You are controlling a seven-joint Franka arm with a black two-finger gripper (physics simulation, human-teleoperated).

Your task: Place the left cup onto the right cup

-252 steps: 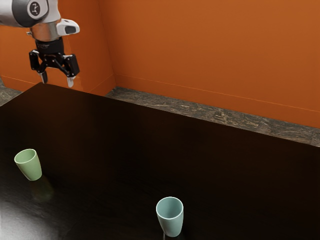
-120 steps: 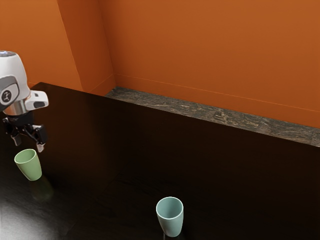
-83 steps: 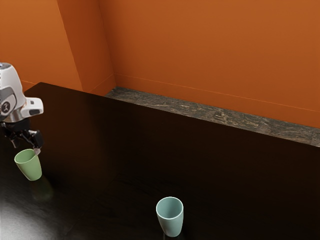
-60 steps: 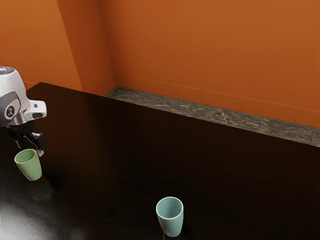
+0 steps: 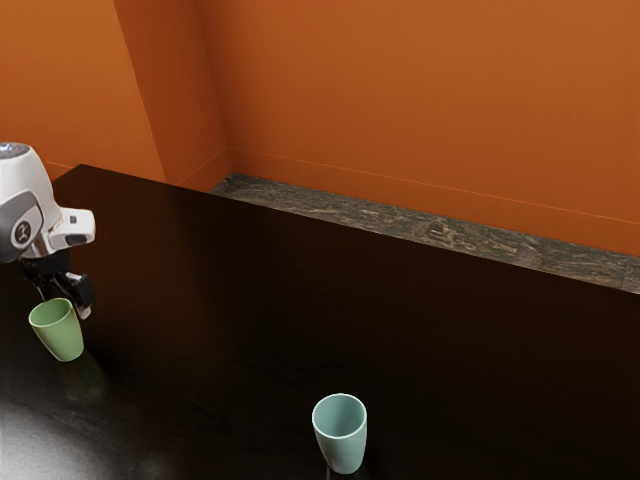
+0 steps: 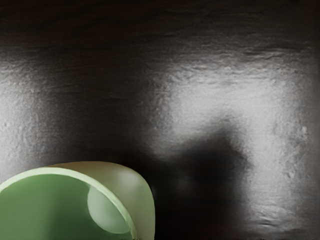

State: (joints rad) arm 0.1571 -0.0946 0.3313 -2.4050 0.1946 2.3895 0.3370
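The left cup [image 5: 57,331] is light green and stands upright on the black table near the exterior view's left edge. The right cup [image 5: 340,431] is pale teal and stands upright near the front edge. My gripper [image 5: 60,301] hangs just above and behind the green cup's rim, open, with one light fingertip [image 5: 87,309] showing just right of the rim. In the wrist view the green cup [image 6: 125,195] lies close under the hand and off to one side, its hollow facing the camera.
The glossy black table [image 5: 330,300] spreads wide between the two cups. Orange walls [image 5: 420,90] and a strip of stone floor [image 5: 430,232] lie behind the table's far edge.
My hand has come down from high at the upper left to the green cup's rim, then crept slightly toward the exterior view's right. Both cups stand where they were.
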